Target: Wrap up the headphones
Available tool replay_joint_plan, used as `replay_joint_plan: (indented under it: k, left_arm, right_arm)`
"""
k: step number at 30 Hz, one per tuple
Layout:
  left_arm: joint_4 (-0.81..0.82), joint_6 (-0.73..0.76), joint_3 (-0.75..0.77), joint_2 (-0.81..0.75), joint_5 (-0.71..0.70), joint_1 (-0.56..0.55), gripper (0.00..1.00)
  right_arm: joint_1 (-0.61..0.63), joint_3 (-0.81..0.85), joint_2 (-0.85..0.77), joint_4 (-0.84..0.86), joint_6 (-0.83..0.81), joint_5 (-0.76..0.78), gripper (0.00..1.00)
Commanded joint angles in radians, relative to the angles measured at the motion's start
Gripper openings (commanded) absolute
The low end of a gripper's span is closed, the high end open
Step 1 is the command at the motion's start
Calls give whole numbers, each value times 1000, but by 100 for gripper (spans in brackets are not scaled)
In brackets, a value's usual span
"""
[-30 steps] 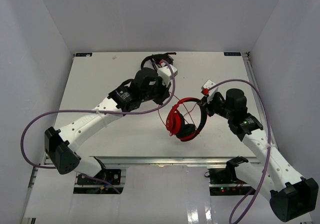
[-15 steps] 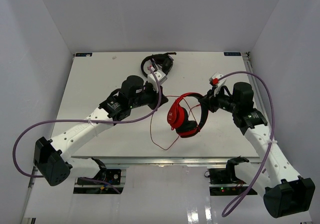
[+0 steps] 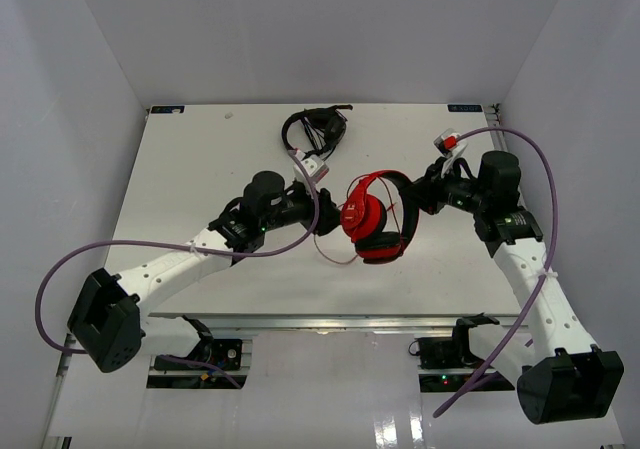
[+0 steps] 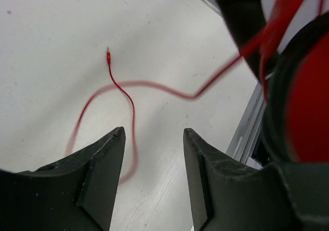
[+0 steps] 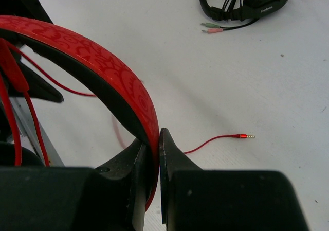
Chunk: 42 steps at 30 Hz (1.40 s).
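2 arms engaged; the red headphones (image 3: 372, 219) are held up over the table (image 3: 200, 149), centre-right, with the headband (image 5: 118, 82) clamped in the right gripper (image 5: 157, 138); the left gripper (image 4: 153, 133) is seen with jaws apart, nothing between them; the loose red cable (image 4: 132, 107) lies on the table just beneath it, running away from the fingers to the plug (image 4: 108, 51); the left arm is judged nearer for the pickup.

The left gripper (image 4: 153, 133) has opened and let go of the red cable (image 4: 131, 102); it has drawn back from the black headset (image 3: 315, 127); the cable has dropped slack onto the table (image 4: 51, 25); the right gripper (image 3: 425, 194) has carried the red headphones (image 3: 368, 219) nearer that headset, lifting their headband upright.
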Motion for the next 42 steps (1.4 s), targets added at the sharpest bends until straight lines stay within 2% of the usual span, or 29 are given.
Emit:
replay_joint_plan:
  k: [1,4,11,16,18,21,26,30,36,42]
  left_arm:
    - [257,-69,-128,-30,24,9,65]
    - [381,-87,-222,-56,-19,9,72]
    - [595,-125,-423,-117,-76,9,78]
    - [860,-224,-568,-37,-53,7,90]
    - [943,-266,-594,42,-61,7,94]
    - [973,-324,-556,183,-80,-3,98]
    - [876,-342,-387,353,-200,-47,98]
    - [908,-294,-311,447,-239,-65,98]
    - [953,-208,-231,560,-222,-72,98]
    - [820,-145,-116,648,-281,-71,96]
  right_arm:
    - [-7,97,-4,40,103,-66,8]
    - [-8,119,-5,28,114,-35,8]
    - [-10,156,10,-3,135,7,8]
    - [-10,182,27,-18,172,29,8]
    - [-10,196,31,-31,184,38,8]
    - [-10,210,35,-50,191,51,8]
    - [-10,205,26,-59,191,63,8]
    - [-8,201,23,-62,193,69,8]
    - [-8,216,23,-72,205,70,8]
    - [-8,230,25,-75,225,59,8]
